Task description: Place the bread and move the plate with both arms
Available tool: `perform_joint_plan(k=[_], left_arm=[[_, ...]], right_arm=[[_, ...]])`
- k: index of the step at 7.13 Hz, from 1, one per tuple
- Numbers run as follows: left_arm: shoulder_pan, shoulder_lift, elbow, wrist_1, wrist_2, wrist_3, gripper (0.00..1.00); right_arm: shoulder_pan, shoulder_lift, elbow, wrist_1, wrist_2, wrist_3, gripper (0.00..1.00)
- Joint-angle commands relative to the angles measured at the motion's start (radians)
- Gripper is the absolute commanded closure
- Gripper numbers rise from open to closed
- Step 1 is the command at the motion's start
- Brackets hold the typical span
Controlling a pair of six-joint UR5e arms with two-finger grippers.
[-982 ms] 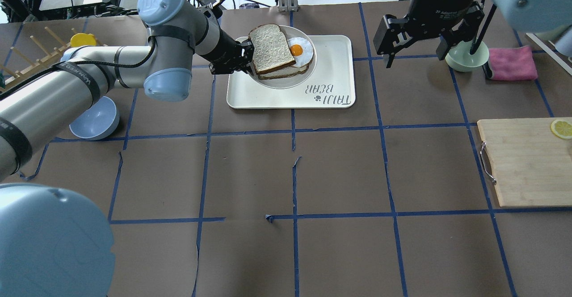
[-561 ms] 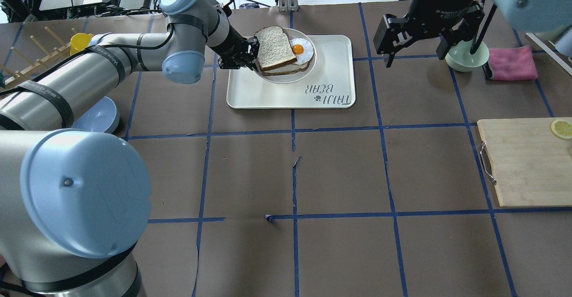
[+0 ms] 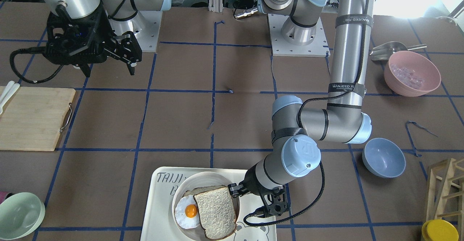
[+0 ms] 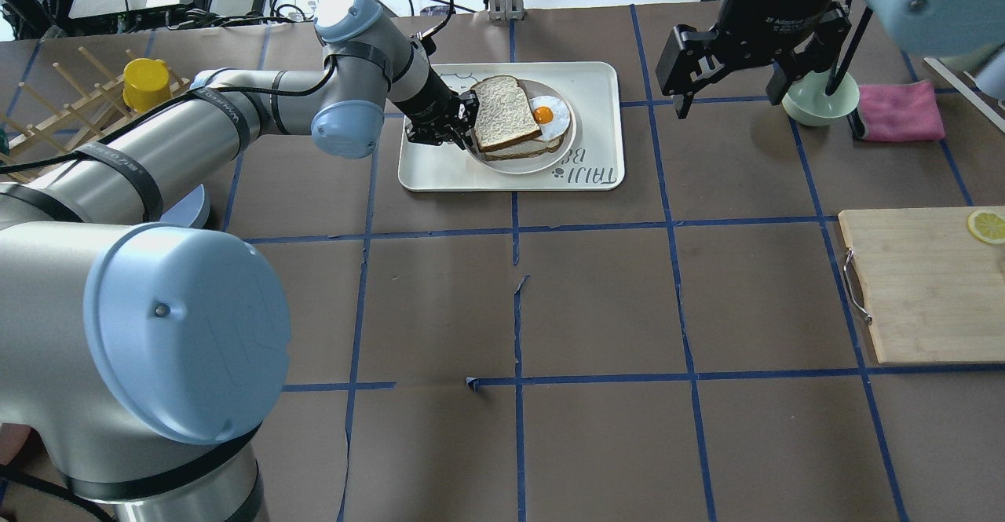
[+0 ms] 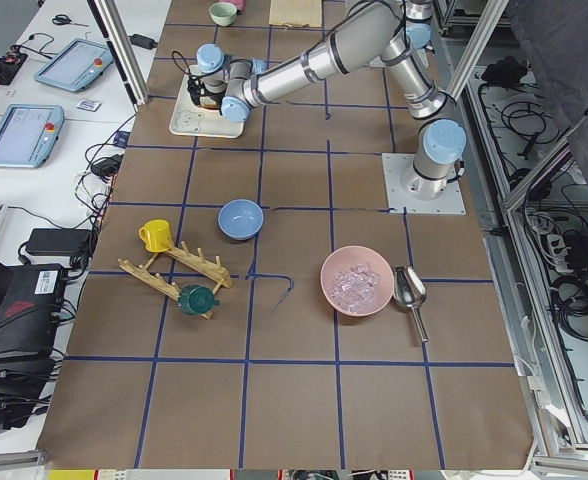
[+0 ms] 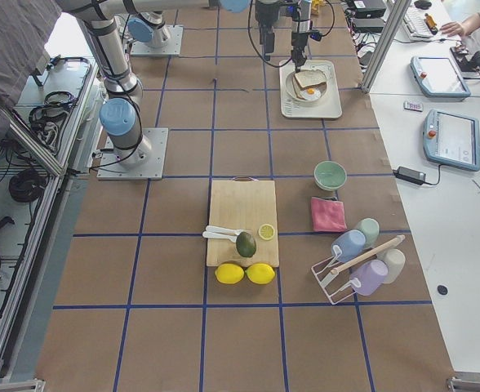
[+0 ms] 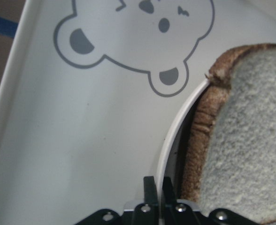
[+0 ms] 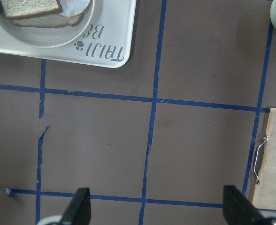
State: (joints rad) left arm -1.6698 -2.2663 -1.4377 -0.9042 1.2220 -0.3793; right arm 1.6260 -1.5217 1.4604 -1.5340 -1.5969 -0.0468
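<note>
Overhead exterior view: the left gripper (image 4: 468,134) reaches in over the left part of the tray (image 4: 597,86) and meets the left rim of the plate (image 4: 542,164). In the left wrist view, its fingers (image 7: 150,190) stand almost together, just opening to let go of the plate, with the rim between them. The plate is over the tray and covers part of the lettering; whether it touches the tray cannot be told. The bread (image 4: 502,110) lies flat on the plate, stacked on a second slice (image 4: 526,147), with its crust just beside the left gripper. An egg (image 4: 550,114) lies on the plate against the bread's right side.

The right gripper (image 4: 758,94) hangs above the table (image 4: 597,302), well apart from the tray on its left. Its fingers are spread wide and hold nothing. A green bowl (image 4: 820,106) sits near its right finger.
</note>
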Motion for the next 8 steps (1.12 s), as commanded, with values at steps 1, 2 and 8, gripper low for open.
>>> perform_joint_plan(k=[1, 2, 8], left_arm=[[0.01, 0.071, 0.008, -0.08, 0.023, 0.013, 0.0], [0.01, 0.147, 0.01, -0.164, 0.037, 0.013, 0.0], [0.007, 0.686, -0.198, -0.591, 0.253, 0.135, 0.0]], right_arm=[[0.0, 0.0, 0.0, 0.0, 0.0, -0.001, 0.0], [0.0, 0.0, 0.0, 0.0, 0.0, -0.001, 0.0], [0.0, 0.0, 0.0, -0.002, 0.0, -0.001, 0.0]])
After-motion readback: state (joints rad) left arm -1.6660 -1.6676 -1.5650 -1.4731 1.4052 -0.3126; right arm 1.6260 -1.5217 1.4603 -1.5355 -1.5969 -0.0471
